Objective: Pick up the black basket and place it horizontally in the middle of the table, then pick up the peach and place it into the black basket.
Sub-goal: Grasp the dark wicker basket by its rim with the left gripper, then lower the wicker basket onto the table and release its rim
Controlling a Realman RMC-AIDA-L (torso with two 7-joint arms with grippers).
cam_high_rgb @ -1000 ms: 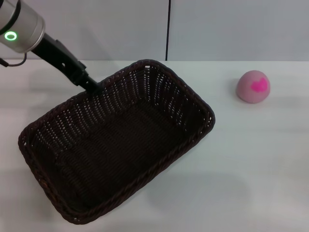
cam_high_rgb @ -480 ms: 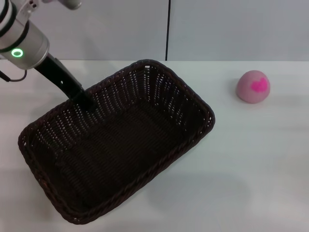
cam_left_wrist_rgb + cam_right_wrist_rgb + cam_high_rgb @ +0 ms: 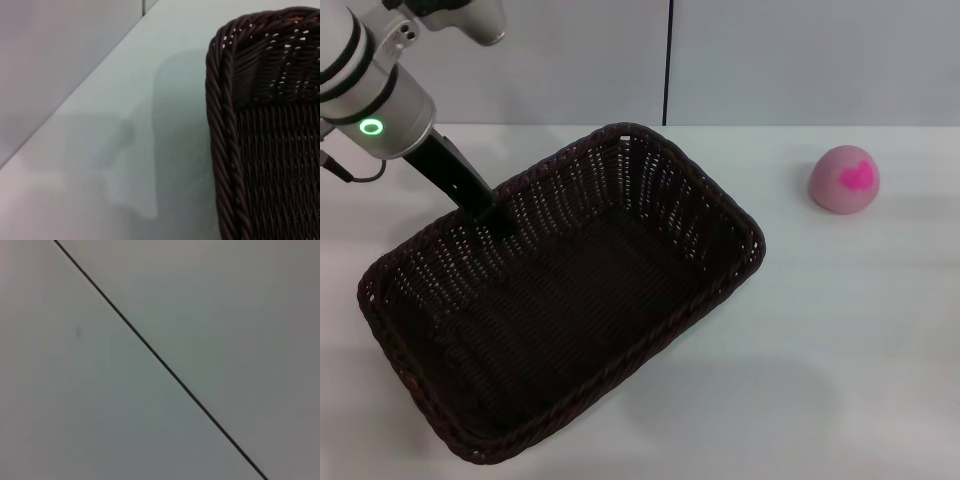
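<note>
The black basket (image 3: 560,300) lies diagonally on the white table (image 3: 840,340), left of the middle, with its open side up and nothing in it. My left gripper (image 3: 498,218) reaches down from the upper left to the basket's far left rim. The left wrist view shows a corner of the braided rim (image 3: 225,125) close up, beside bare table (image 3: 125,150). The peach (image 3: 844,179), pale pink with a magenta blotch, rests on the table at the far right, apart from the basket. My right gripper is out of view.
A grey wall with a dark vertical seam (image 3: 667,60) runs along the table's far edge. The right wrist view shows only a grey surface crossed by a dark line (image 3: 160,360).
My left arm has swung, and its gripper has slid down and left along the basket's far rim. The basket and the peach have not moved.
</note>
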